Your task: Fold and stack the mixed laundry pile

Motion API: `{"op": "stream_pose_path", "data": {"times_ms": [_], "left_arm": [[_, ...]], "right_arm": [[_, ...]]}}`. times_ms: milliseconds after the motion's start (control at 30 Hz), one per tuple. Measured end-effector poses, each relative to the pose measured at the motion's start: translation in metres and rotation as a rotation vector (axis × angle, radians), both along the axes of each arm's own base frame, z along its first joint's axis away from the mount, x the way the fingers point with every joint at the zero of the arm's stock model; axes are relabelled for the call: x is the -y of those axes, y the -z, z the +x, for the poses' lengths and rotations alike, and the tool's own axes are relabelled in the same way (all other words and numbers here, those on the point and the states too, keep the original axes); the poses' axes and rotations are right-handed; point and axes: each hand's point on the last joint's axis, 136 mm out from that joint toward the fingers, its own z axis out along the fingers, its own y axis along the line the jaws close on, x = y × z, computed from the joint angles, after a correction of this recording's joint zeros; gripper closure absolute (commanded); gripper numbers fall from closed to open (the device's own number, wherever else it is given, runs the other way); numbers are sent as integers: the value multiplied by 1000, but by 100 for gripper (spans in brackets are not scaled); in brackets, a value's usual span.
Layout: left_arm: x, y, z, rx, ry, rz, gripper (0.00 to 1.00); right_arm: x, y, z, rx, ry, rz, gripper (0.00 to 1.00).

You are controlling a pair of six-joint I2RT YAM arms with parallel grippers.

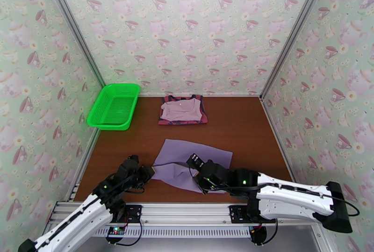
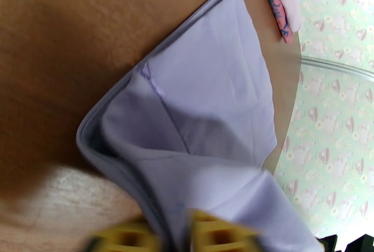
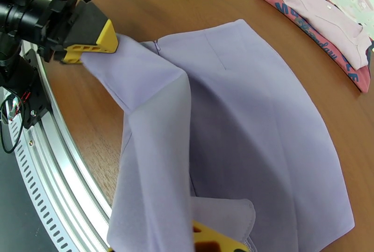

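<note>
Pinching the lavender skirt (image 1: 205,157) by its left corner, the left gripper (image 1: 150,172) has yellow fingers (image 3: 100,42) shut on cloth and lifts that edge off the table (image 1: 243,122), likely ready to fold it across. Centre-back, a pink-lilac shirt (image 1: 181,108) sits folded on the red tank top (image 1: 164,118). The right gripper (image 1: 200,176) clamps the near hem, cloth draped over its fingertip (image 3: 212,241).

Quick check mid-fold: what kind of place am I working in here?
Probably a staged robot test booth, not a home: teacup-wallpaper panels in aluminium framing enclose a wooden table with a green basket.
</note>
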Motion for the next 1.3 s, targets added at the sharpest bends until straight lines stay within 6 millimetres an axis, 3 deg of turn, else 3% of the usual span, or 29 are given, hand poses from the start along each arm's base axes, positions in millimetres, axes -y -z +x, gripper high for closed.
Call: {"op": "stream_pose_path", "data": {"times_ms": [67,167,267,300,400,533,633,700,833,1000,1067,1167,1233,1300], "left_arm": [[0,-1,3,-12,-3,17,100],[1,-21,20,-2,-14,35,100],[3,-68,55,57,-31,28,100],[5,-92,71,94,-31,23,100],[11,-163,116,212,-20,-3,100],[24,-255,171,377,29,-43,100],[37,-304,204,461,89,-88,100],[40,-326,228,495,113,-124,100],[41,-352,283,523,139,-189,100],[40,-393,331,597,165,-249,100],[40,-409,337,628,178,-271,100],[42,-424,330,660,211,-292,100],[45,-418,320,654,232,-296,100],[48,-392,299,610,244,-300,100]], "right_arm": [[1,-2,1,6,3,5,100],[7,-3,4,27,20,-17,100],[20,-13,15,92,46,-72,100],[24,-21,23,121,59,-84,100],[47,-61,64,216,160,-93,100],[97,-132,133,371,336,-111,100],[124,-175,180,457,403,-161,100],[132,-198,211,501,409,-196,100],[135,-236,272,588,382,-275,100],[131,-288,317,695,371,-305,100],[129,-305,319,725,367,-302,100],[130,-322,309,761,352,-285,100],[132,-321,297,762,338,-279,100],[131,-303,278,737,307,-279,100]]}}
